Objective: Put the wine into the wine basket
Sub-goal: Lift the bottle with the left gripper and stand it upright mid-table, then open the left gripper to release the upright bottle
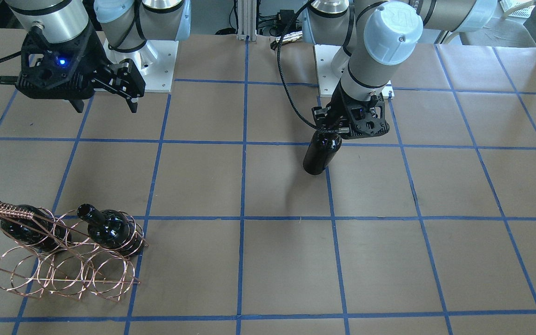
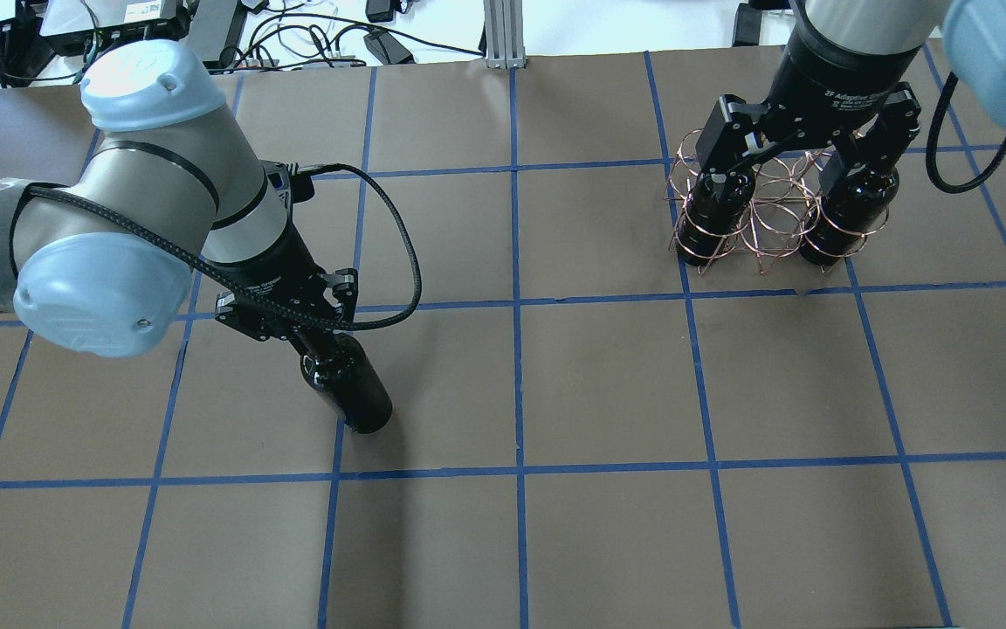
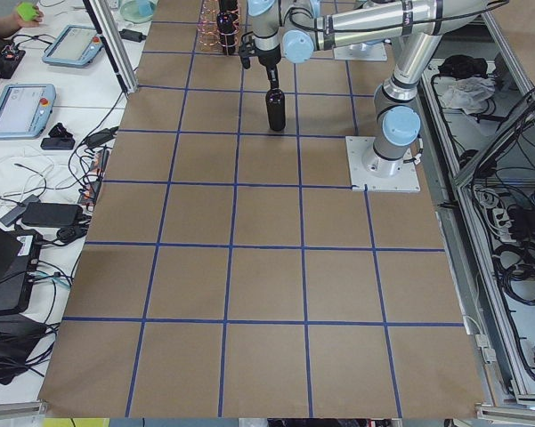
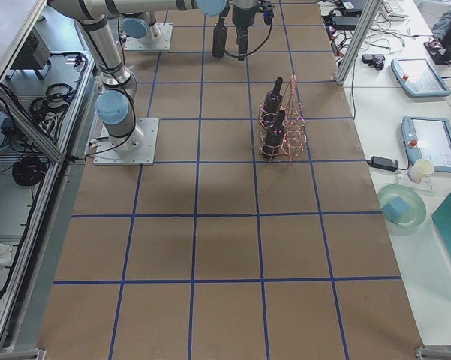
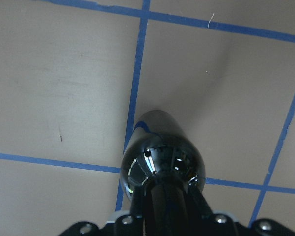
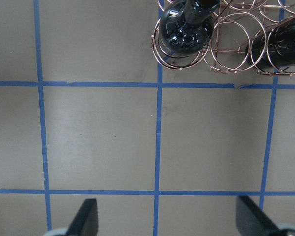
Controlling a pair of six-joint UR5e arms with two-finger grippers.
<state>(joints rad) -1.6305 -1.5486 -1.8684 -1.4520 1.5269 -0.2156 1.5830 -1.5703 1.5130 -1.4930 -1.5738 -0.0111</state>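
Overhead exterior: left gripper point(image 2: 309, 342) is pinching the upright wine point(image 2: 356, 397) by its neck. Right gripper point(image 2: 787, 166) is hovering, spread wide, above the wine basket point(image 2: 774, 218).

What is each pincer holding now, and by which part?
The left pincer grips the wine bottle at its neck. The right pincer is open and holds nothing.

The wine point(image 1: 322, 156) is glossy glass — the wine basket point(image 1: 68, 275) shiny coppery wire.
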